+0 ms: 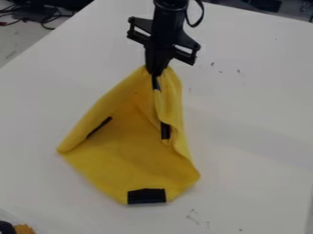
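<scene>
the white table (256, 100) was the largest thing under me, spreading across nearly the whole frame. on it, from the upper middle down to the lower middle, was the yellow cloth (122, 160). its lower part spread wide on the tabletop, and its upper part narrowed into a gathered, raised peak, with a fold running down the right side and the left edge turned inward.

my black arm (168, 20) came in from the top edge, a little right of centre, and my claw (156, 72) pointed down at the upper middle of the frame. it was clenched on the peak of the cloth, my fingers close together with the fabric pinched at their tips.

a broad black patch (147, 196) sat on the cloth's bottom edge. a narrower black patch (165, 130) showed on the right-hand fold, and a thin black strip (99, 127) slanted along the left fold.

dark cables (45, 19) lay beyond the table at the upper left. an orange-brown thing (24, 229) showed at the lower left corner, beside a dark thing (6, 227). smallest were the dark marks (238, 71) on the tabletop, at the upper right and below the cloth.
</scene>
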You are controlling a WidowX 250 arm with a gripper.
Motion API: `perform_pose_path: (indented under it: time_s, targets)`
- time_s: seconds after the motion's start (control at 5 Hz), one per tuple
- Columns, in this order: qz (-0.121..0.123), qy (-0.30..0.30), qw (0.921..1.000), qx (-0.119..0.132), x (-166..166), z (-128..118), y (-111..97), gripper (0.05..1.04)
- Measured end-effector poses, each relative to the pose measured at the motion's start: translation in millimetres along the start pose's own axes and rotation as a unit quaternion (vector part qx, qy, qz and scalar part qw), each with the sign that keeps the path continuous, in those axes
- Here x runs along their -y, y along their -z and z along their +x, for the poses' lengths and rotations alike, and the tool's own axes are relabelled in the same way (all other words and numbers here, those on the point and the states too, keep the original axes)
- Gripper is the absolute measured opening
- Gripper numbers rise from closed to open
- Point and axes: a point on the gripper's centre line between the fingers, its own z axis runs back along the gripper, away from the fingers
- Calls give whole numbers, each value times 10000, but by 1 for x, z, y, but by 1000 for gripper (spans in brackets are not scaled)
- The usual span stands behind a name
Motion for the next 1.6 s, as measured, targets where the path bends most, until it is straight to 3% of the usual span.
perform_pose_path:
  time_s: [0.4,0.8,1.0,1.4,1.6]
  targets:
    - [-170,113,9998,7,40,3,11,59]
    - [-336,182,9981,485,66,25,16,75]
    - [-315,231,9976,579,67,35,17,222]
    - [-353,205,9972,633,69,37,19,793]
    - [-352,163,9974,607,69,36,19,999]
